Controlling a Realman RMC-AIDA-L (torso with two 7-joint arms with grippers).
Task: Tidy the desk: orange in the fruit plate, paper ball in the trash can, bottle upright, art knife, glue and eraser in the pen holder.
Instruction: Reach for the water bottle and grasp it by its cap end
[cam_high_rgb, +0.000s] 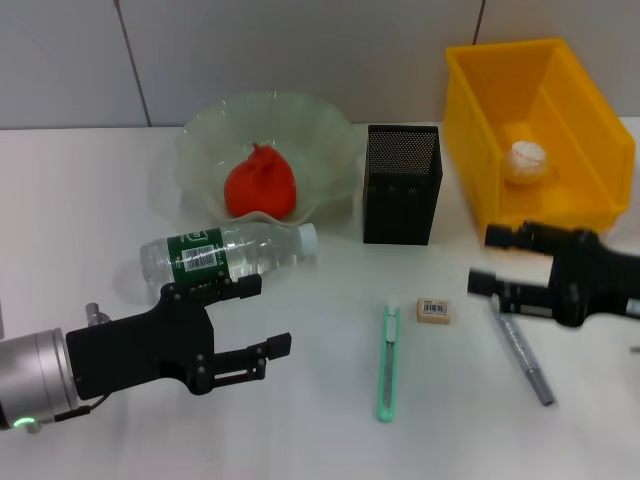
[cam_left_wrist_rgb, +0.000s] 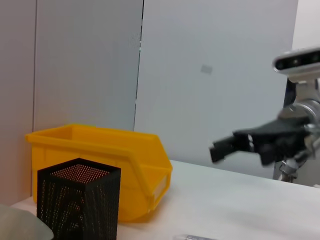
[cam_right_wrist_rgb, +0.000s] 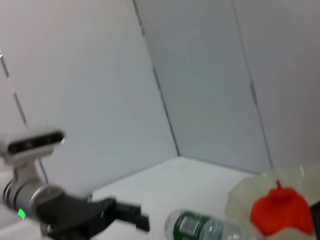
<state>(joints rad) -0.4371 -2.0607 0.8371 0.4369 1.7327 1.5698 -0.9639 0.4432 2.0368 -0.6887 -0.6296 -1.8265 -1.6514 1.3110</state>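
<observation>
White counter, grey wall behind. Bottle lies on side before plate, looks empty, light, slippery, thin-walled; grip mid-label. My left tool open just beside it. Right tool open over pen.

Clear plastic bottle, black mesh pen holder

The white table carries plate, bottle, holder, bin, knife, eraser, pen.

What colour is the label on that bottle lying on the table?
Green with white print, wrapped around the bottle; the head view shows it best.
</observation>
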